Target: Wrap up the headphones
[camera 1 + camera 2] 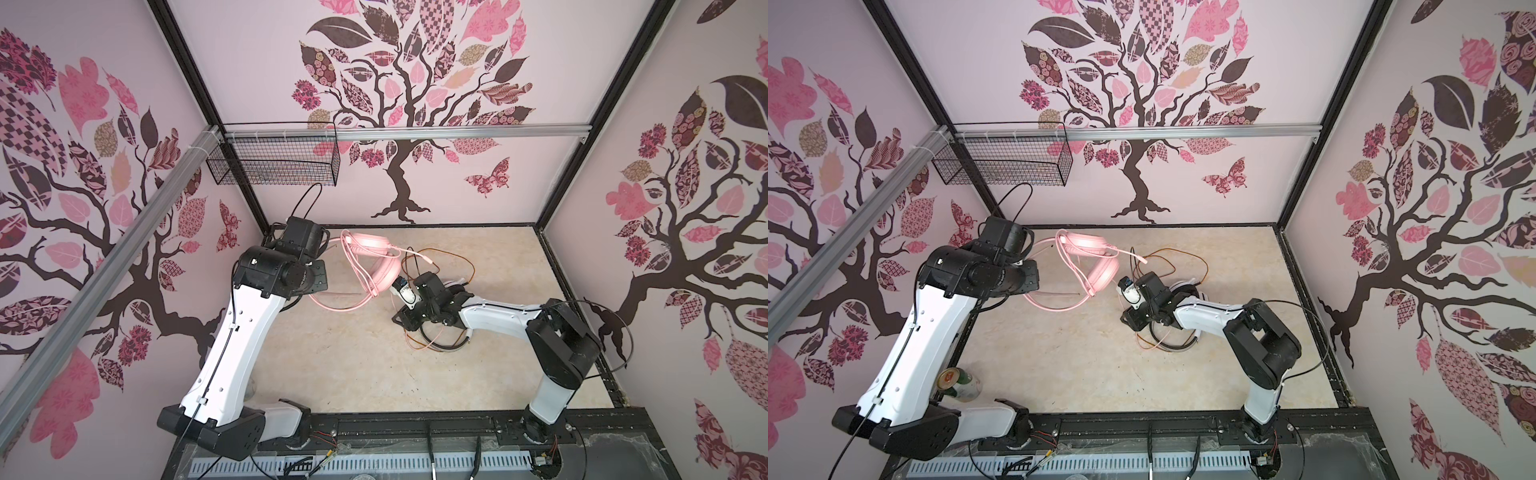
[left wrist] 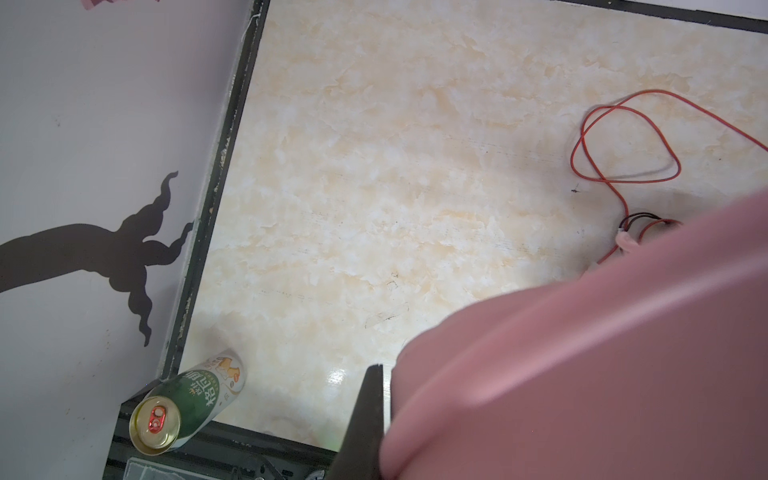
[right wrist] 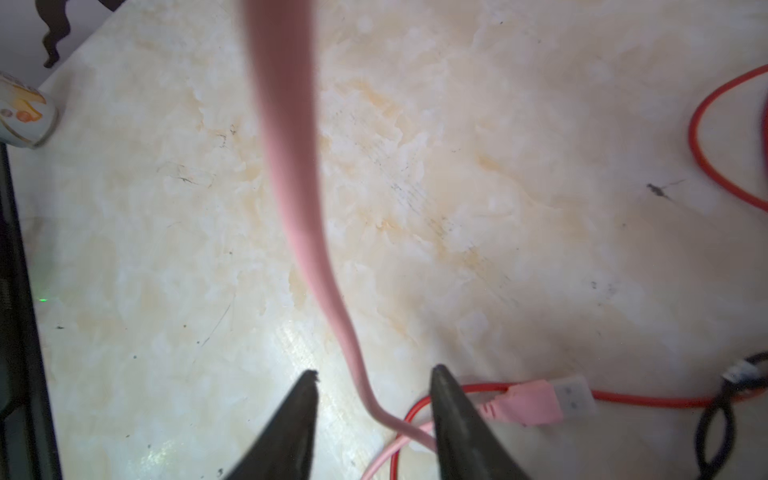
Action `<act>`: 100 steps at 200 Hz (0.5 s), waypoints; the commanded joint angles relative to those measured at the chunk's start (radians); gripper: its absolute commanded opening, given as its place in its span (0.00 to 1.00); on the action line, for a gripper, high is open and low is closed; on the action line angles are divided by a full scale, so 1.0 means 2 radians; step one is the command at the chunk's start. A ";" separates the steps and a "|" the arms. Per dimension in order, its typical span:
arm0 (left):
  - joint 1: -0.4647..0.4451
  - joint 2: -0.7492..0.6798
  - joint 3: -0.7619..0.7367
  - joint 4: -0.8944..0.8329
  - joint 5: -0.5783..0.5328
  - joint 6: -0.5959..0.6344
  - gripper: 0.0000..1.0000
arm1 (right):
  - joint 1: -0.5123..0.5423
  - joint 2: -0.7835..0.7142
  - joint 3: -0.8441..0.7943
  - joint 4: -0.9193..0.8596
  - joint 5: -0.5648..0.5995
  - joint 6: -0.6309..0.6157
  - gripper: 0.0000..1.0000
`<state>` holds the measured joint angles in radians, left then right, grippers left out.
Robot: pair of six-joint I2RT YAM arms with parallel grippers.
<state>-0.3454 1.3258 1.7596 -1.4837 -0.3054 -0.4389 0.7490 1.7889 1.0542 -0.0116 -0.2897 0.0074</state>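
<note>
Three tree-mural walls (image 1: pixel 457 187) enclose marbled tabletop (image 1: pixel 353 353); left gripper (image 2: pixel 382 370) pinches pink headset (image 1: pixel 380 274), right gripper (image 3: pixel 374 370) spread.

Both top views high over the front edge of the tabletop (image 1: pixel 353 365), facing down and back, wrist views close above it, sharing the drink can (image 2: pixel 187 399)

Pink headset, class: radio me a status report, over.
Left gripper shut on pink headset. Right gripper open, jaws astride the pink cable. Orange-red cable crosses the pink cable close by the right jaws.
</note>
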 commanded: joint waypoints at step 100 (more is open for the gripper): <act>0.076 0.023 0.024 0.059 0.074 -0.038 0.00 | 0.086 -0.152 -0.132 -0.060 0.032 0.033 0.00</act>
<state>-0.2787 1.3808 1.7599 -1.4536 -0.2329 -0.4812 0.9192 1.6093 0.8562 -0.0540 -0.2485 0.0311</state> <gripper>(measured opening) 0.071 0.062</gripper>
